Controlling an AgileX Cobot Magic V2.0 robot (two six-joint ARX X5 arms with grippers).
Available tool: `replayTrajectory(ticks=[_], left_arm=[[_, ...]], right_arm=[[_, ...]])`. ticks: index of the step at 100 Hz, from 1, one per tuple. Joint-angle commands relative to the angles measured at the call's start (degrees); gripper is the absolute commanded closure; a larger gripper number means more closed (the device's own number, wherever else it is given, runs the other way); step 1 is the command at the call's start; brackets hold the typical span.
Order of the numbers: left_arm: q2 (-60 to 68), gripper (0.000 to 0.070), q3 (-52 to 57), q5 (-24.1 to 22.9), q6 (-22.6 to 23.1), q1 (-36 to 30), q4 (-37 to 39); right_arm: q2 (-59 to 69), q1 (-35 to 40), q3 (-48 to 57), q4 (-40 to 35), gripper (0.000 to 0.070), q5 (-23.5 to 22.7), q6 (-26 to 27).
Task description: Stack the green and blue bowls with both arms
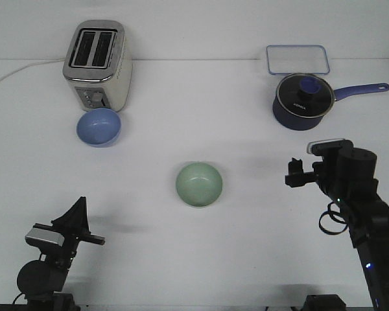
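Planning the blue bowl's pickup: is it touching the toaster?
Cannot tell. In the front view the blue bowl sits directly before the toaster, overlapping its base.

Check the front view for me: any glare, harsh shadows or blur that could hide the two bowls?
Front view: lighting is even and soft, shadows on the white table faint. Green bowl and blue bowl are sharp, with only mild sheen. The saucepan's glass lid reflects a little. The right arm looks slightly soft at its edges. No obvious distortion.
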Motion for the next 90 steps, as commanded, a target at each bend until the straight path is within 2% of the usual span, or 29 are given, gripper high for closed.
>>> replayTrajectory(ticks=[1, 23, 29, 41, 90], left_arm=[[-0.1, 0.069, -1.1, 0.1, 0.1, 0.1, 0.6], [-0.1, 0.0689, -1.1, 0.1, 0.1, 0.1, 0.6], [-0.1, 0.069, -1.1, 0.1, 0.1, 0.1, 0.6], [-0.1, 0.069, -1.1, 0.1, 0.1, 0.1, 0.6], [-0.1, 0.069, -1.1, 0.1, 0.1, 0.1, 0.6]], right_arm=[[-2.4, -0.3, -3.3, 3.1, 0.0152, -0.2, -0.5], [-13.9, -0.2, -18.1, 15.0, 0.0152, -0.5, 0.3], [-16.8, -0.2, -21.4, 18.6, 0.0152, -0.9, 2.0], [-21.5, -0.2, -26.2, 23.1, 0.0152, -0.7, 2.1], [-27.9, -0.2, -29.1, 25.4, 0.0152, -0.5, 3.0]])
